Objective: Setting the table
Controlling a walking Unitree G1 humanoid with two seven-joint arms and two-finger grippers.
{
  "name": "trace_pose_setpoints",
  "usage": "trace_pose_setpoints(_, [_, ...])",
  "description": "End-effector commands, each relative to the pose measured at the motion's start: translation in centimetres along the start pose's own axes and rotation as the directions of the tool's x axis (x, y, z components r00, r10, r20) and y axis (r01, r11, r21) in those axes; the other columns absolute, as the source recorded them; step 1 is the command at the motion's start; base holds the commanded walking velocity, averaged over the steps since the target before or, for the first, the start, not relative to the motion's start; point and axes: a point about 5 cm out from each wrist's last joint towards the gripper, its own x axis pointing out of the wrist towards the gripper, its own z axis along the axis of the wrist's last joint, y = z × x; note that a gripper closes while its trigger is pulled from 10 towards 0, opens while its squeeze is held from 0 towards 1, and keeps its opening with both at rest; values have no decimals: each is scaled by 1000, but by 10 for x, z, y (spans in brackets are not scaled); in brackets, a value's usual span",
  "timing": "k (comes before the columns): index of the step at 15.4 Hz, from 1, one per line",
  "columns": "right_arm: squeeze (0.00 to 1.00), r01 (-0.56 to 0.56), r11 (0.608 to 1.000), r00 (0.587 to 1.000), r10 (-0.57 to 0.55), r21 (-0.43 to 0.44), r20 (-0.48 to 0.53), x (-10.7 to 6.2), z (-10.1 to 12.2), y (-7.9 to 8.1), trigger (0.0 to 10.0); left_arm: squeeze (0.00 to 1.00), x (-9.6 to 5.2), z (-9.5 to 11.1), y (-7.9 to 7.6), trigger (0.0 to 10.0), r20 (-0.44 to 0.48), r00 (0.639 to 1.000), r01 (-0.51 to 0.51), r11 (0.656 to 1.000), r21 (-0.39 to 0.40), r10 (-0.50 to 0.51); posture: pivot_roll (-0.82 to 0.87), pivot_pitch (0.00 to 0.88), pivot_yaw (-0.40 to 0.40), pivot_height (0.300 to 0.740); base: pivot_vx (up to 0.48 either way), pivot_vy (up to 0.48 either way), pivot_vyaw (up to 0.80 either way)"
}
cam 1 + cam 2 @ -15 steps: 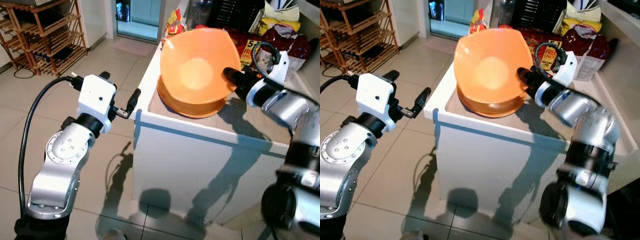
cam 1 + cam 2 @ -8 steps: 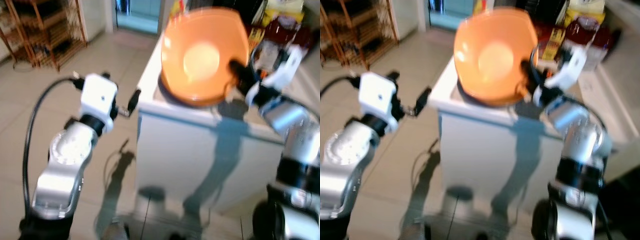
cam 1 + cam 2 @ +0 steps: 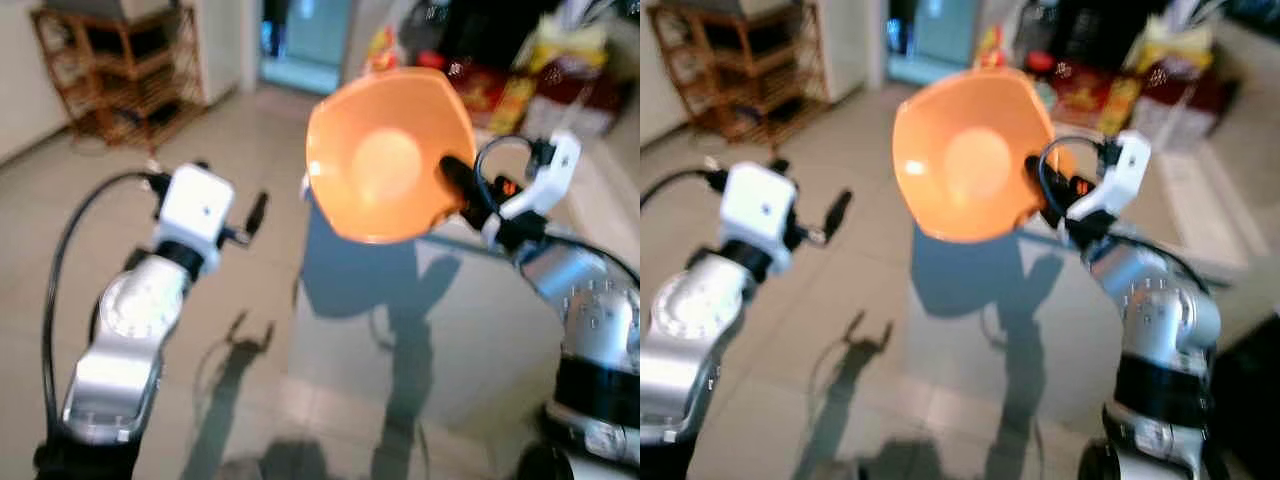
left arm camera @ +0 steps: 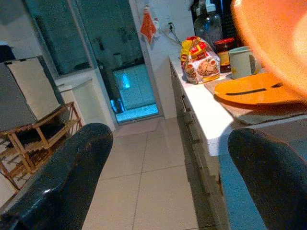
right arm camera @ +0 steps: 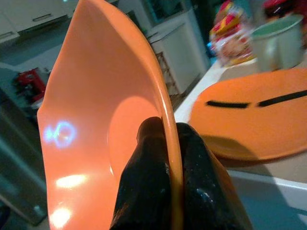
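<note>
Our left gripper (image 4: 163, 182) hangs spread and empty over the tiled floor, while our right gripper (image 5: 163, 158), pinching the rim of the wide orange plastic bowl (image 3: 385, 155), has lifted it off the worktop's corner (camera swinging too), so carrying to the table begins.

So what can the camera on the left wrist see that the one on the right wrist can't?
The left wrist camera alone shows the left pincer, its fingers apart with nothing between them, a wooden rack and the tiled floor. The right wrist camera alone shows the right pincer clamped on the rim of the tilted orange bowl. Both show the white counter with an orange plate, a pale mug and a snack bag.
</note>
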Motion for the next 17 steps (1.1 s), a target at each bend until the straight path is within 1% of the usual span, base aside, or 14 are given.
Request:
trace_pose_setpoints(1, [0,40,999,997,-37,-37,73,-6,17,-5,10000,0,3,0,-7,10000,0,1000,14,1000,-4,-14,66,0,-92,740,0,-480,0])
trace_pose_setpoints(3, [0,26,999,997,-24,-29,68,-6,12,-4,10000,0,5,-2,-7,10000,-8,1000,2,1000,0,-2,65,0,-90,740,0,-480,0])
trace_pose_setpoints(5, [0,14,999,999,-11,-51,53,-6,6,-1,10000,0,5,-3,-10,10000,-13,1000,9,1000,6,-8,65,0,-90,740,0,-480,0])
trace_pose_setpoints(7, [0,69,994,996,-65,-87,55,-8,5,-10,10000,0,5,-4,-9,10000,-19,1000,3,1000,11,-3,62,0,-87,740,0,-480,800])
trace_pose_setpoints(12, [0,77,992,996,-72,-97,56,-9,6,-13,10000,0,7,-4,-11,10000,-16,1000,8,1000,13,-8,57,0,-83,740,0,-480,800])
trace_pose_setpoints(13, [0,109,991,993,-105,-73,50,-9,4,-18,10000,0,8,-3,-11,10000,-15,1000,13,1000,17,-13,58,0,-85,740,0,-480,0])
trace_pose_setpoints(14, [0,124,989,992,-122,-77,24,-9,2,-21,10000,0,7,-3,-11,10000,-14,1000,15,1000,20,-14,57,0,-85,740,0,-480,0])
trace_pose_setpoints(15, [0,111,989,994,-111,-101,0,-10,1,-22,10000,0,7,-3,-11,10000,-14,1000,12,1000,19,-12,57,0,-87,740,0,-480,0])
trace_pose_setpoints(17, [0,95,990,995,-97,-108,-12,-12,1,-23,10000,0,7,-4,-11,10000,-15,1000,9,1000,19,-8,54,0,-87,740,0,-480,0])
